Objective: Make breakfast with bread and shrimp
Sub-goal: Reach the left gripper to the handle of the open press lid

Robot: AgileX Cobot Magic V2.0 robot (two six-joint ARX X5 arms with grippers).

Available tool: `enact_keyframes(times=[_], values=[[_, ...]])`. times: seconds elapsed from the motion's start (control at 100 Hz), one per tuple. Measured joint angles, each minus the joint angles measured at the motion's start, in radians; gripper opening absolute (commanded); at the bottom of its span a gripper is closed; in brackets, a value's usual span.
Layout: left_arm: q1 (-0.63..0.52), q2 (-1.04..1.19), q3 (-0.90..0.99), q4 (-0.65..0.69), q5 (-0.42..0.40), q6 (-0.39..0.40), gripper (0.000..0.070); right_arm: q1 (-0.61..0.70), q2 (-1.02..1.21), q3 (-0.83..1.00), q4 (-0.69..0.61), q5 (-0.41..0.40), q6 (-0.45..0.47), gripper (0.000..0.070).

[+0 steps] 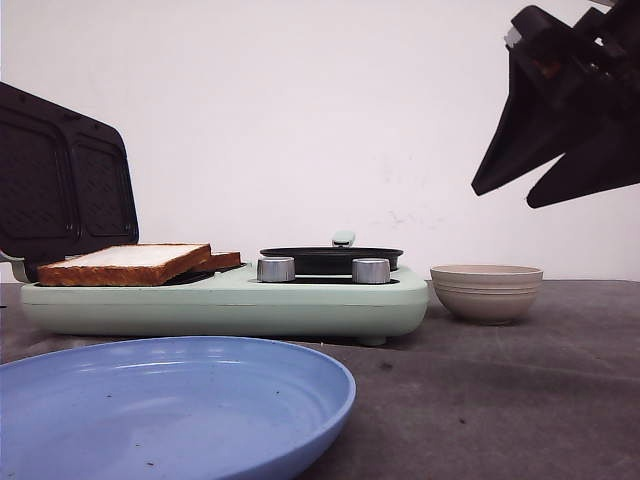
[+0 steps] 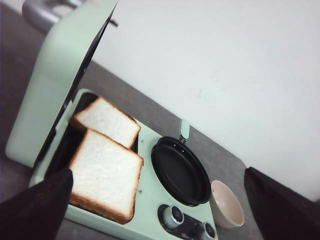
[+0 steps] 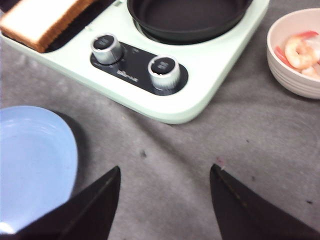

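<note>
The left gripper hangs with jaws spread and empty; ahead of them two slices of bread lie on the open sandwich plate of a mint-green breakfast maker, a black pan beside them. The right gripper hovers above bare table, jaws apart and empty. The shrimp sit in a beige bowl, beyond its right-hand jaw. It should probably descend straight over the bowl and pinch one shrimp gently.

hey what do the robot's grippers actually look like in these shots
Both look matte black. The right gripper has two broad, wedge-shaped fingers tapering to points. The left gripper shows only as two dark blunt fingers at the frame's corners. No cables or markings visible.
</note>
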Motion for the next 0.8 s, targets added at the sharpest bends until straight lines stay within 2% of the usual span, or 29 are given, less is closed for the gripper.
enact_keyframes(times=[0.22, 0.63, 0.8], values=[[0.144, 0.084, 0.054, 0.073, 0.102, -0.090, 0.0625, 0.000, 0.000, 0.000, 0.004, -0.003, 0.000, 0.0341], [0.487, 0.343, 0.167, 0.213, 0.443, -0.211, 0.0625, 0.000, 0.000, 0.000, 0.005, -0.004, 0.000, 0.0341], [0.521, 0.453, 0.167, 0.300, 0.468, -0.275, 0.0624, 0.000, 0.000, 0.000, 0.006, -0.004, 0.000, 0.0341]])
